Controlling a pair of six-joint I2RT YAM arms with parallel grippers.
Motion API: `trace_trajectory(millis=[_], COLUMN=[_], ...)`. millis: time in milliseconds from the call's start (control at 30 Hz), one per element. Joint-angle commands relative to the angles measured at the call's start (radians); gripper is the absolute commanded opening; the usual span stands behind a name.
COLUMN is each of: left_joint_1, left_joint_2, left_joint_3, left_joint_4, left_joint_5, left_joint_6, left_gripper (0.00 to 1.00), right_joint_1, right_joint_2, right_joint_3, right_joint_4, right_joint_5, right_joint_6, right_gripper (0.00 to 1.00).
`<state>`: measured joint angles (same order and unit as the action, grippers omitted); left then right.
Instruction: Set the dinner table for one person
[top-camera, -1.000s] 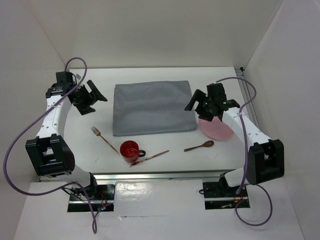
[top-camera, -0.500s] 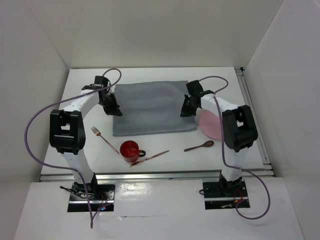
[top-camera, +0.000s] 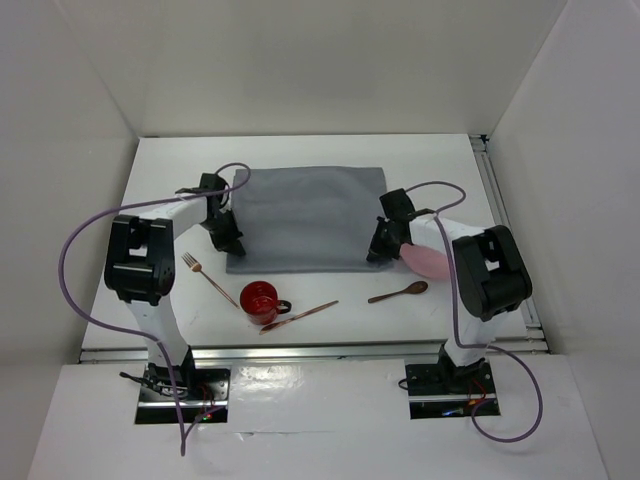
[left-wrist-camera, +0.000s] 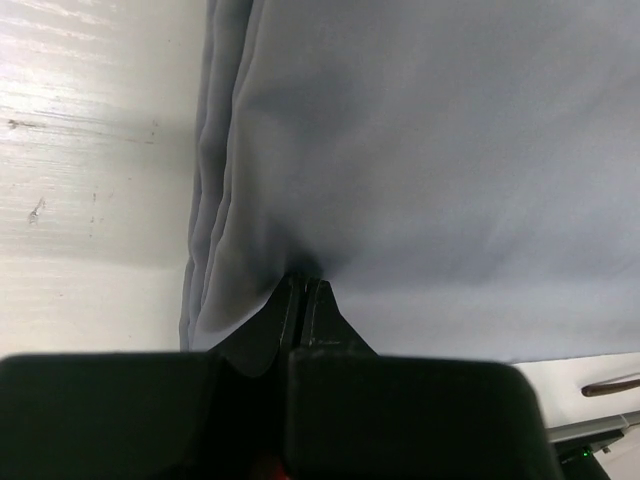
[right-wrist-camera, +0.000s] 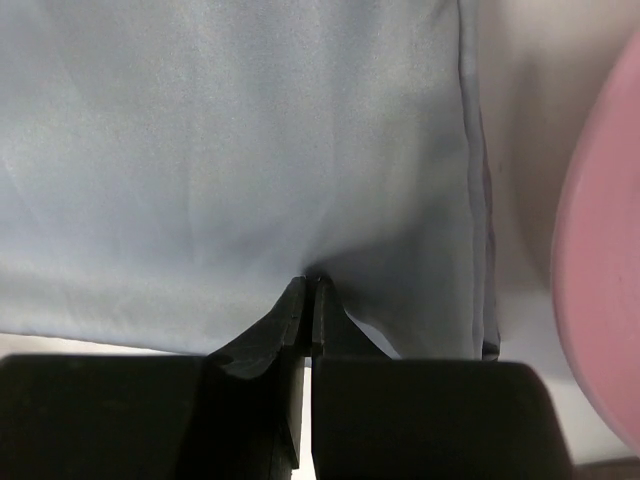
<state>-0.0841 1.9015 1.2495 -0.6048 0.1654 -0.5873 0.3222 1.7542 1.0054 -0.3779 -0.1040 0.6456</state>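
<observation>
My left gripper (left-wrist-camera: 304, 284) and right gripper (right-wrist-camera: 308, 284) are each pinched fully closed on a near corner of the grey placemat (top-camera: 305, 215), probably so it drags flat and square. The placemat lies directly under my fingertips, and the pink plate (right-wrist-camera: 600, 260) is just right of my right fingers.

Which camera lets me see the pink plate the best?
The top camera: the pink plate lies just right of the grey mat, though the right arm covers part of it. The right wrist camera catches only a slice of its curved edge. The left wrist camera does not show it.
</observation>
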Motion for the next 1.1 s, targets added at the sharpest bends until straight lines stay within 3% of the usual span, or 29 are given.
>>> trace_trajectory(millis=[0,433,633,700,800,833,867,900,967,1067], left_joint_1=[-0.009,-0.009,-0.009,-0.019,-0.029,-0.04,-0.054,-0.054,-0.084,-0.109], left_joint_2=[-0.018,-0.133,-0.142,-0.171,-0.215,-0.252,-0.272,-0.294,-0.358,-0.41], left_joint_3=[-0.047,-0.15,-0.07,-0.004,0.083,0.128,0.148,0.163,0.203,0.217], left_joint_4=[0.004,0.004,-0.065,-0.098,-0.134,-0.163,-0.177,-0.187,-0.203,-0.213], left_joint_5=[-0.044,-0.067,-0.136,-0.145,-0.156,-0.165,-0.165,-0.176,-0.188,-0.198], left_joint_6=[-0.011,-0.011,-0.011,0.0,0.02,0.02,0.02,0.032,0.043,0.063], left_gripper=[0.0,0.0,0.0,0.16,0.37,0.41,0.45,0.55,0.63,0.72], right_joint_1=[0.017,0.026,0.026,0.035,0.035,0.022,0.002,-0.011,-0.07,-0.188], right_joint_2=[-0.024,-0.128,-0.199,-0.266,-0.367,-0.389,-0.43,-0.447,-0.493,-0.532], right_joint_3=[-0.062,-0.168,-0.099,-0.022,0.067,0.09,0.09,0.09,0.07,-0.003], right_joint_4=[-0.01,-0.03,-0.101,-0.153,-0.223,-0.243,-0.259,-0.304,-0.351,-0.418], right_joint_5=[0.043,0.063,0.053,0.088,0.164,0.211,0.236,0.263,0.319,0.317], right_joint_6=[0.012,0.031,0.031,0.031,0.064,0.075,0.084,0.112,0.144,0.206], right_gripper=[0.0,0.0,0.0,0.01,0.29,0.5,0.56,0.64,0.8,0.87])
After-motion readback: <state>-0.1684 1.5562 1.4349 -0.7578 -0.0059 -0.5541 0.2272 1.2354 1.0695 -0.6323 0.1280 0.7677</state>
